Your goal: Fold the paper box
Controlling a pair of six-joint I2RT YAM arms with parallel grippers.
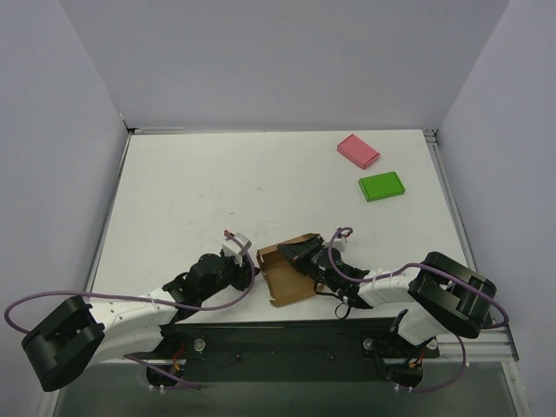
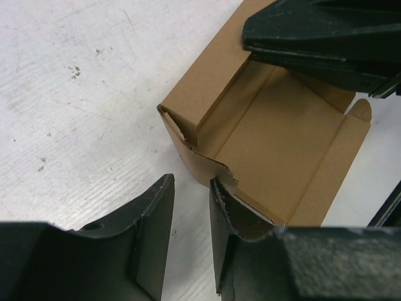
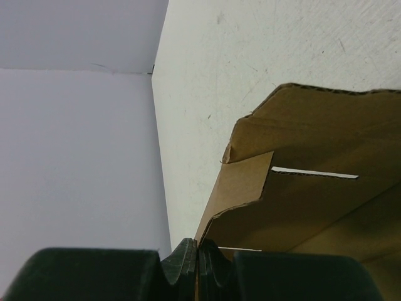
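Observation:
The paper box (image 1: 285,276) is plain brown cardboard, partly folded with its walls up and its inside open, near the table's front middle. My right gripper (image 1: 301,254) is shut on the box's far flap and holds it raised. In the right wrist view the fingers (image 3: 198,249) are pressed together on a cardboard edge of the box (image 3: 313,194). My left gripper (image 1: 247,261) is open and empty just left of the box. In the left wrist view (image 2: 191,195) only bare table shows between its fingers, and its right finger (image 2: 227,216) is against the box's near corner (image 2: 207,166).
A pink flat box (image 1: 358,150) and a green flat box (image 1: 381,186) lie at the far right of the white table (image 1: 217,191). Grey walls stand on the left, back and right. The arm bases sit along the front edge.

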